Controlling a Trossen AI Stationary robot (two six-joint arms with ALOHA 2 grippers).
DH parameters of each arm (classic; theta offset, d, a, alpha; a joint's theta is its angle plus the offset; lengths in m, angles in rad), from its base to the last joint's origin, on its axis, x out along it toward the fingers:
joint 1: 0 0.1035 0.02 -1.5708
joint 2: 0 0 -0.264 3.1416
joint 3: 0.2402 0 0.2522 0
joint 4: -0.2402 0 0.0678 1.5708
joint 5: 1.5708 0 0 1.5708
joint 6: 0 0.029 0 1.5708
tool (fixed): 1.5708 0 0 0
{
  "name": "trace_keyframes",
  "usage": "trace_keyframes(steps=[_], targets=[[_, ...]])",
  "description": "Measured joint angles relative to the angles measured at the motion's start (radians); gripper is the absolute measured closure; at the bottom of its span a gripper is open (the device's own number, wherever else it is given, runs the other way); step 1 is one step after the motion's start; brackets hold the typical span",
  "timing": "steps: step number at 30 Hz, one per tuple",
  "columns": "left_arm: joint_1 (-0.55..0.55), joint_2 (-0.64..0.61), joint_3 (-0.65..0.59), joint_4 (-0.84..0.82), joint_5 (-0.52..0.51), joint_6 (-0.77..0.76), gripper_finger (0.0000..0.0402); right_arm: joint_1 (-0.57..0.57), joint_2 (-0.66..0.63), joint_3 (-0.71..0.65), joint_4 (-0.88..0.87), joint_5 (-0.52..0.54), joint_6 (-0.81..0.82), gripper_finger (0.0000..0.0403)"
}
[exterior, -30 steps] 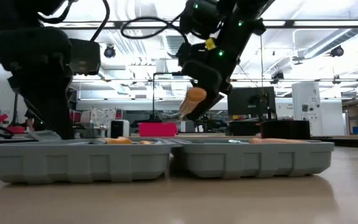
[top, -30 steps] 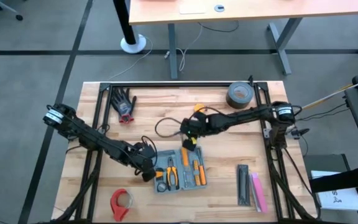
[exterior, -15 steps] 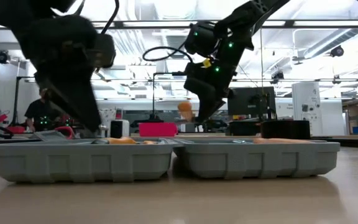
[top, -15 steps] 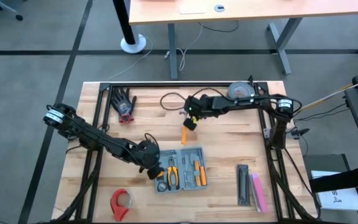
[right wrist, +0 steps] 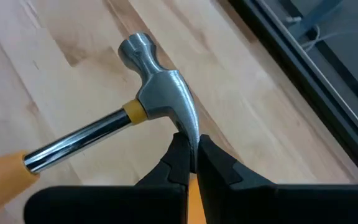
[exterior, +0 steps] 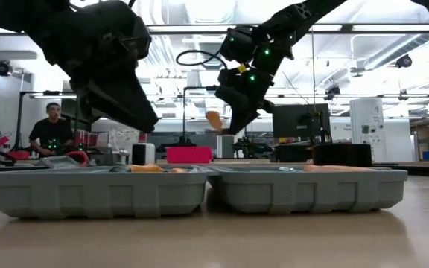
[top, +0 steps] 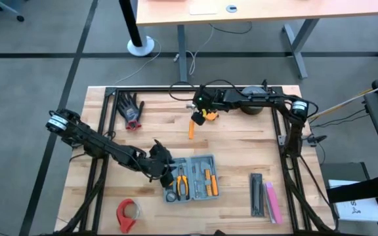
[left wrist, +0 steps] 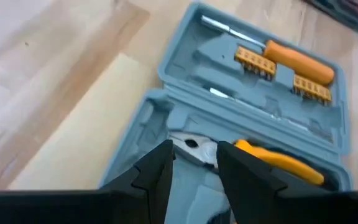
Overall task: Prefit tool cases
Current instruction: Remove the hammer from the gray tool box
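Right tool (top: 202, 117) grips hammer (top: 192, 126) well beyond open tool case (top: 190, 177).

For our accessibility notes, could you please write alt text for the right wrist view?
The right hand, shut, grips a steel claw hammer by its claw above the wooden table. Its orange handle runs out of frame.

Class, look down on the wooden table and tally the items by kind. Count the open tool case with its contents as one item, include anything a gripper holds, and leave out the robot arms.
Tool case: 1
Hammer: 1
Tape rolls: 2
Glove: 1
Narrow bars: 2
Tape measure: 1
Total: 8
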Motion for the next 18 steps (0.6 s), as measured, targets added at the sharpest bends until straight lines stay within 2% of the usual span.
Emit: trace_keyframes(steps=[18], targets=[[0.000, 0.000, 0.000, 0.066, -0.016, 0.008, 0.0269, -0.041, 0.237, 0.189, -0.091, -0.027, -0.077, 0.0403]])
